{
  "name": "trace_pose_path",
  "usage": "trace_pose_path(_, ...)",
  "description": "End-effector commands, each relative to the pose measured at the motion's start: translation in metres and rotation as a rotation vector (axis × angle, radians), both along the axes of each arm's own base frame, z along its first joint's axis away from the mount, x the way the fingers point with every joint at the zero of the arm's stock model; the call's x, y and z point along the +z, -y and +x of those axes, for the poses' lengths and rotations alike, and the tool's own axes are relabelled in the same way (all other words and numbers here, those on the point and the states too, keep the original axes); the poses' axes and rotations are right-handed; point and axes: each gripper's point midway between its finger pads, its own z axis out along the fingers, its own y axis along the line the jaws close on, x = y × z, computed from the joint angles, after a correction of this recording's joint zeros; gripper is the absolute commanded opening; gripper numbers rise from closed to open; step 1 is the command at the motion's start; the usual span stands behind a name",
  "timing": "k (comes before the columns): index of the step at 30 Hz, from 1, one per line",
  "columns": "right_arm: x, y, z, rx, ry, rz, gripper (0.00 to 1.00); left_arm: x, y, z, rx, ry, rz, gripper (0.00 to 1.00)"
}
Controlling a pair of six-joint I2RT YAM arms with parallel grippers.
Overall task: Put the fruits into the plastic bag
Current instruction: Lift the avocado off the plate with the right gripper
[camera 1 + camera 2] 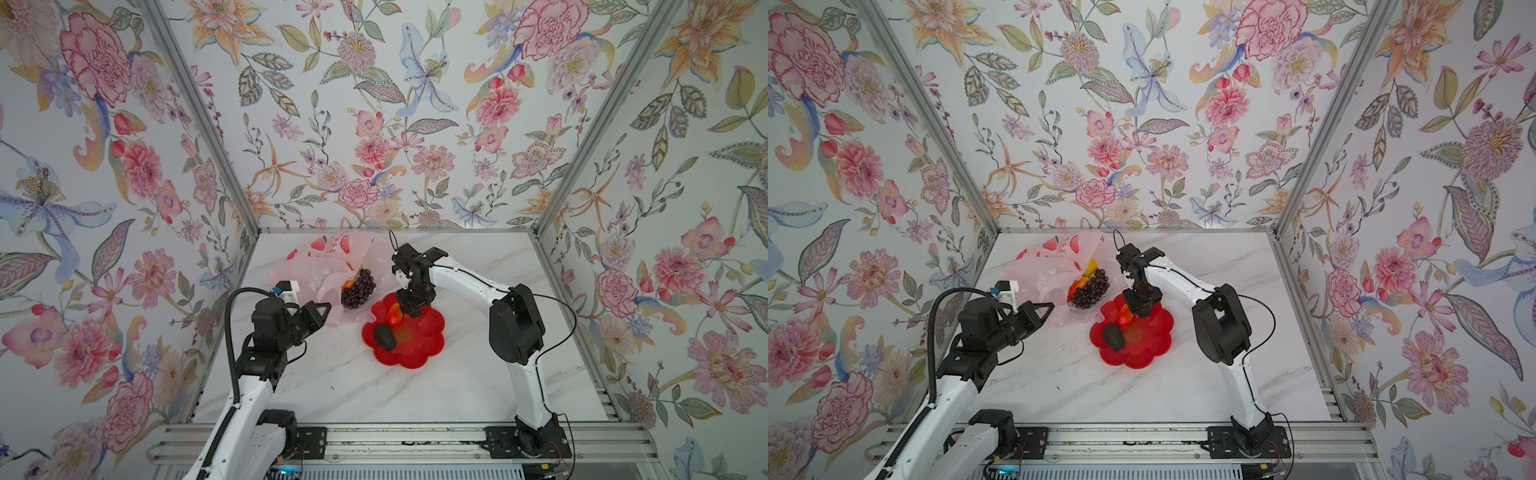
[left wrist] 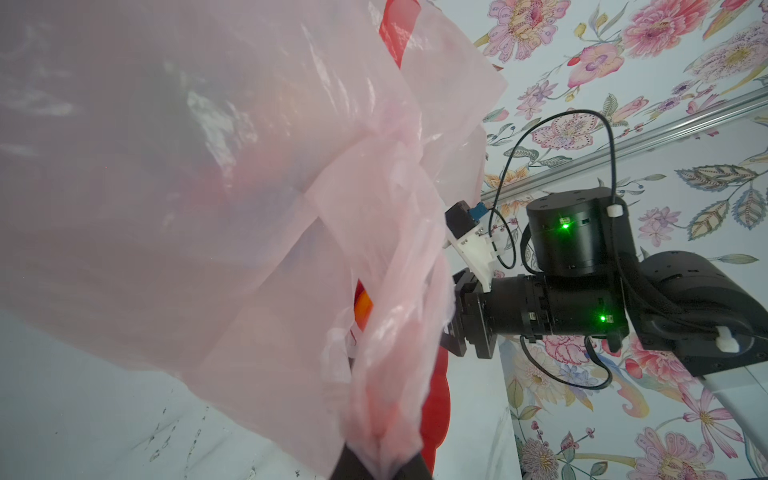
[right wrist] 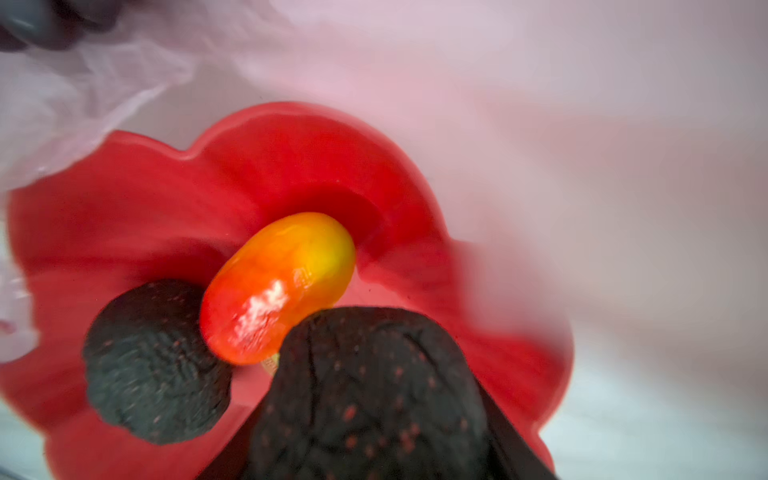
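**Left gripper** [image 1: 325, 308]: near left. Jaws clamped on a bunched edge of the bag [image 1: 320, 266].

**Bag**: far, left of centre, crumpled on the table [image 1: 457, 374], mouth turned right toward the plate. Grapes [image 1: 358, 289] lie just inside the mouth, with an orange fruit [image 1: 348, 284] partly hidden behind them.

**Plate** [image 1: 428, 353]: centre, just right of the bag mouth. It carries a loose avocado [image 1: 384, 337] and a mango [image 1: 394, 314], touching each other.

**Right gripper** [image 1: 410, 309]: over the plate's far side. Jaws closed around a held avocado [image 3: 370, 390]. This shows only in the right wrist view, and whether the fruit is clear of the plate is hard to judge.

**Risks**
- The film is thin and slack, so the mouth may sag shut if the left grip slips, and the fruit would then land on top of the bag.
- The grapes sit at the lip, and a push from incoming fruit could roll them out.
- The held avocado is rounded and may twist free in transit.
- A low sweep leftward could knock the mango or drag the plate.

**Pose**
- Left arm: low, forearm reaching far and right, gripper roughly level and pointing at the bag.
- Right arm: elbow raised on the right, forearm angled left, wrist bent so the gripper points down.
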Motion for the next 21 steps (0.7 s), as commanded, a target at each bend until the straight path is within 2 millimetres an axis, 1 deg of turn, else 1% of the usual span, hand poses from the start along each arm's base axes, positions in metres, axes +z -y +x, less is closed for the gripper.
trace_pose_path(1,0.044,-0.005,0.000,-0.032,0.037,0.087,0.39,0.001,0.001,-0.005,-0.011,0.004,-0.016,0.00)
trace_pose_path(6,0.082,-0.013,0.002,-0.063,0.071,0.187,0.39,0.000,0.001,-0.008,-0.013,0.000,-0.022,0.00)
trace_pose_path(9,0.100,-0.013,0.003,-0.085,0.084,0.233,0.39,0.000,0.002,-0.008,-0.020,0.000,-0.027,0.00)
trace_pose_path(14,0.127,-0.007,0.005,-0.134,0.105,0.296,0.40,0.001,0.004,-0.006,-0.027,0.006,-0.034,0.00)
trace_pose_path(17,0.143,-0.009,0.003,-0.151,0.110,0.342,0.40,0.001,0.005,-0.006,-0.031,0.010,-0.039,0.00)
trace_pose_path(18,0.148,0.001,0.011,-0.184,0.115,0.357,0.39,0.001,0.004,-0.006,-0.030,0.013,-0.039,0.00)
trace_pose_path(21,0.168,0.002,0.014,-0.212,0.126,0.412,0.39,-0.002,0.006,-0.005,-0.035,0.017,-0.053,0.00)
